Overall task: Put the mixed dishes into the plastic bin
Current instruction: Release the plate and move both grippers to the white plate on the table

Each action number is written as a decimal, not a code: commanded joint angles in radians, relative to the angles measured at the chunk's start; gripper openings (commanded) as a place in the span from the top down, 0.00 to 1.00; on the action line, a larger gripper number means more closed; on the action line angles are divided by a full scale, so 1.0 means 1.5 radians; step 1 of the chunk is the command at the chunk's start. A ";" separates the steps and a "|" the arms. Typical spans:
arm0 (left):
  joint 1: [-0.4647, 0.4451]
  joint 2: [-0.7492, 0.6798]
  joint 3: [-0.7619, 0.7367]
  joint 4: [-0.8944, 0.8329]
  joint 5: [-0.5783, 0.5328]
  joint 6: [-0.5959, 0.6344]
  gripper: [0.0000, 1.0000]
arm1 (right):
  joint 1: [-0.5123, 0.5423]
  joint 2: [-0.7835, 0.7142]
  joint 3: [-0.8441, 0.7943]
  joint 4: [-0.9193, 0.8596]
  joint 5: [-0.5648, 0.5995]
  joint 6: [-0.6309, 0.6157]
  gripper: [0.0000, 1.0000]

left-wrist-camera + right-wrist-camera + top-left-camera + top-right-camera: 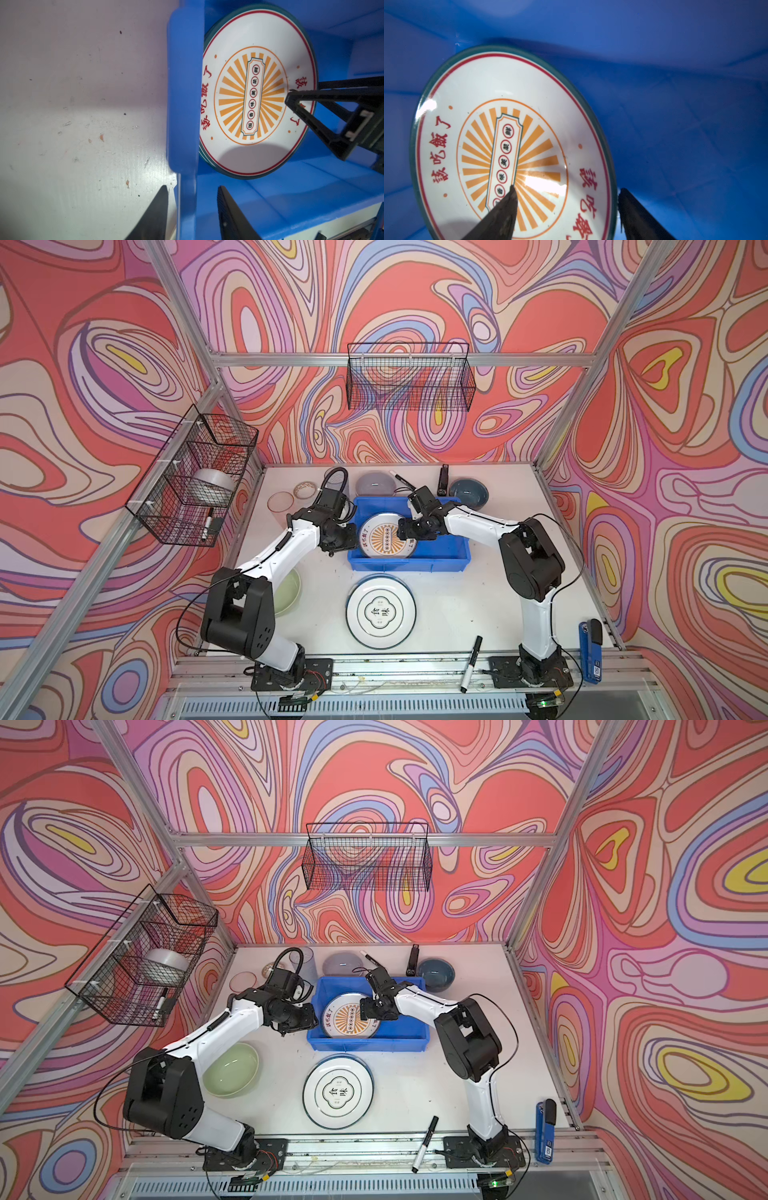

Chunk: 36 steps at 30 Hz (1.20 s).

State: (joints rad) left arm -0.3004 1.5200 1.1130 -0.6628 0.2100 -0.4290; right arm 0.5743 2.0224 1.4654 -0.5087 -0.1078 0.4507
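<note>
White counter inside an aluminium frame, w/ swirly red-pink-lilac walls on three sides. Two black wire baskets hang on the frame. The back one is on the rear rail. The left one holds a pale bowl and a marker.

Bright blue rectangular plastic bin sits mid-counter. The round orange sunburst plate is inside it, in the left half, close to the left wall. Can't tell if it lies flat.

On the counter, outside the bin:
- Teal-rimmed lettered plate, just in front of it.
- Pale green bowl, front left, partly under the left arm.
- Lavender bowl and dark blue bowl, behind it.
- Clear pink tumbler, back left.

Left arm: up from the front-left base, elbow high, forearm angled in toward the bin's left wall. Left end effector is open, one finger outside that wall, one inside, holding nothing.

Right arm: up from the front-right base, elbow at right, forearm reaching left over the bin. Right end effector is open wide, fingers either side of the sunburst plate's rim, not pinching it.
</note>
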 commanded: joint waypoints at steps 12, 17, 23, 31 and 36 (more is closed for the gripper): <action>-0.006 -0.192 -0.085 -0.092 0.013 -0.008 0.45 | -0.008 -0.315 -0.150 -0.028 -0.062 -0.052 0.27; -0.040 -0.278 -0.169 -0.086 0.000 -0.053 0.48 | 0.021 -0.412 -0.243 -0.016 -0.110 -0.032 0.28; -0.102 -0.359 -0.259 -0.076 -0.018 -0.125 0.54 | 0.077 -0.509 -0.378 0.026 -0.144 0.008 0.28; -0.163 -0.384 -0.340 -0.043 -0.037 -0.199 0.62 | 0.150 -0.608 -0.530 0.114 -0.144 0.107 0.36; -0.191 -0.379 -0.373 -0.025 -0.037 -0.219 0.67 | 0.202 -0.576 -0.577 0.176 -0.124 0.153 0.45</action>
State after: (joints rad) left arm -0.5674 0.9543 0.5697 -0.7238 0.1764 -0.7094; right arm 0.8478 1.1328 0.6323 -0.3389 -0.3141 0.6128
